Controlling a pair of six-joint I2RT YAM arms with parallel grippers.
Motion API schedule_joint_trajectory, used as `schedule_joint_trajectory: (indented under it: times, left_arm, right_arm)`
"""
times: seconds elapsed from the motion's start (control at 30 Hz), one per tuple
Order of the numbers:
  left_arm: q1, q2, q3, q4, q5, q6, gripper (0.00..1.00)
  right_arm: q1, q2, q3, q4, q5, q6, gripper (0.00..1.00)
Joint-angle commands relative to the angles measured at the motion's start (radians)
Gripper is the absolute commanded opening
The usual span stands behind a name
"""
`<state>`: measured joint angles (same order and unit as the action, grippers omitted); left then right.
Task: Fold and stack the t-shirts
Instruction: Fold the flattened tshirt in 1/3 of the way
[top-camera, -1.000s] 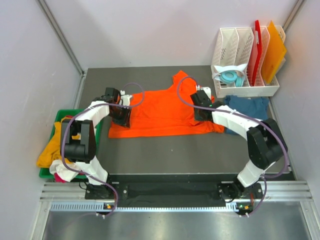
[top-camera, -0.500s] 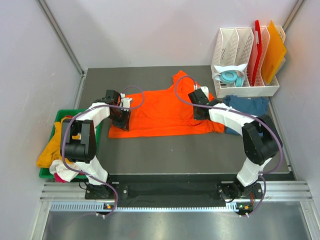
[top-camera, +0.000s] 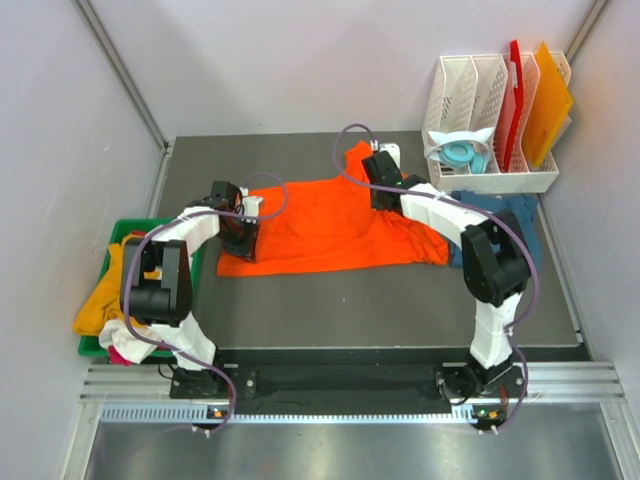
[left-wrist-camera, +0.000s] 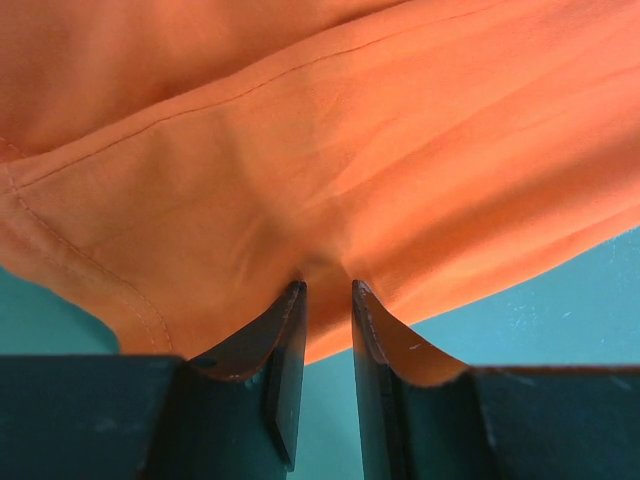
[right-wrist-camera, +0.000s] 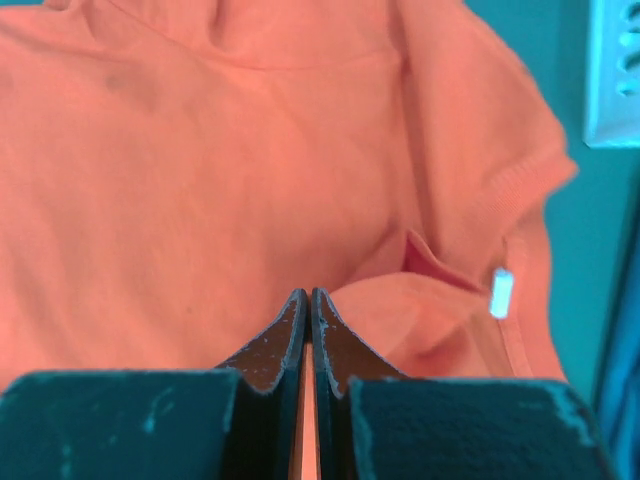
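Note:
A bright orange t-shirt (top-camera: 320, 225) lies spread on the dark table (top-camera: 380, 300). My left gripper (top-camera: 240, 238) sits at its left hem. In the left wrist view its jaws (left-wrist-camera: 328, 285) stand narrow, with the orange cloth (left-wrist-camera: 330, 150) lying loose beneath the parted tips. My right gripper (top-camera: 380, 195) is over the shirt's upper right, by the collar. In the right wrist view it (right-wrist-camera: 309, 292) is shut blade to blade above the orange cloth (right-wrist-camera: 200, 180), with a raised fold and a white label (right-wrist-camera: 500, 292) to its right. A dark teal-blue t-shirt (top-camera: 510, 212) lies partly under the right arm.
A white rack (top-camera: 490, 180) at the back right holds light blue headphones (top-camera: 462, 153), a red board (top-camera: 513, 100) and an orange board (top-camera: 547, 105). A green bin (top-camera: 140, 225) off the table's left edge holds yellow-orange (top-camera: 100, 305), white (top-camera: 125, 340) and red cloth.
My right arm has swung back and left across the orange shirt toward the collar, and its jaws have closed. The left gripper has stayed at the hem and narrowed slightly.

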<state>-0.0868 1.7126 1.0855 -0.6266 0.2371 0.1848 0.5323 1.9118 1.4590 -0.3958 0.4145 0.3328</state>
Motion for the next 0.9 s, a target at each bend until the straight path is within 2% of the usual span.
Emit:
schedule_joint_trajectory:
  times: [0.0, 0.37, 0.53, 0.6, 0.63, 0.67, 0.7, 0.73, 0.77, 0.8, 0.83, 0.87]
  left_arm:
    - [-0.001, -0.053, -0.007, 0.033, -0.012, -0.002, 0.3]
    - [-0.001, -0.047, -0.003, 0.033, -0.028, -0.01, 0.3]
    - [-0.001, -0.034, 0.005, 0.031, -0.019, -0.01, 0.3]
    - [-0.001, -0.027, 0.011, 0.028, -0.015, -0.004, 0.31]
    - [-0.001, -0.025, 0.011, 0.028, -0.012, -0.002, 0.34]
    - [-0.001, -0.027, 0.014, 0.028, -0.01, -0.001, 0.37]
    - [-0.001, -0.025, 0.016, 0.028, -0.001, -0.001, 0.42]
    - [-0.001, -0.028, 0.017, 0.027, 0.016, 0.007, 0.47]
    - [-0.001, -0.034, 0.019, 0.03, 0.024, 0.007, 0.58]
    - [-0.001, -0.037, 0.019, 0.034, 0.027, 0.005, 0.63]
    - [-0.001, -0.048, 0.02, 0.037, 0.028, 0.001, 0.67]
    - [-0.001, -0.053, 0.021, 0.048, 0.028, -0.002, 0.72]
  right_arm:
    - [-0.009, 0.094, 0.109, 0.017, -0.028, -0.032, 0.0]
    - [-0.009, 0.256, 0.286, 0.032, -0.184, -0.06, 0.0]
    - [-0.009, 0.334, 0.374, -0.011, -0.256, -0.086, 0.0]
    - [-0.009, 0.342, 0.399, -0.029, -0.254, -0.086, 0.11]
    - [-0.009, 0.333, 0.393, -0.025, -0.238, -0.083, 0.28]
    - [-0.012, 0.317, 0.361, -0.012, -0.214, -0.08, 0.37]
    - [-0.012, 0.279, 0.341, 0.018, -0.206, -0.074, 0.46]
    - [-0.014, 0.256, 0.324, 0.029, -0.198, -0.074, 0.61]
    - [-0.017, 0.236, 0.301, 0.038, -0.18, -0.074, 0.66]
    - [-0.017, 0.196, 0.293, 0.043, -0.166, -0.075, 0.72]
    - [-0.017, 0.176, 0.29, 0.043, -0.148, -0.074, 0.85]
    - [-0.018, 0.153, 0.276, 0.043, -0.108, -0.071, 0.87]
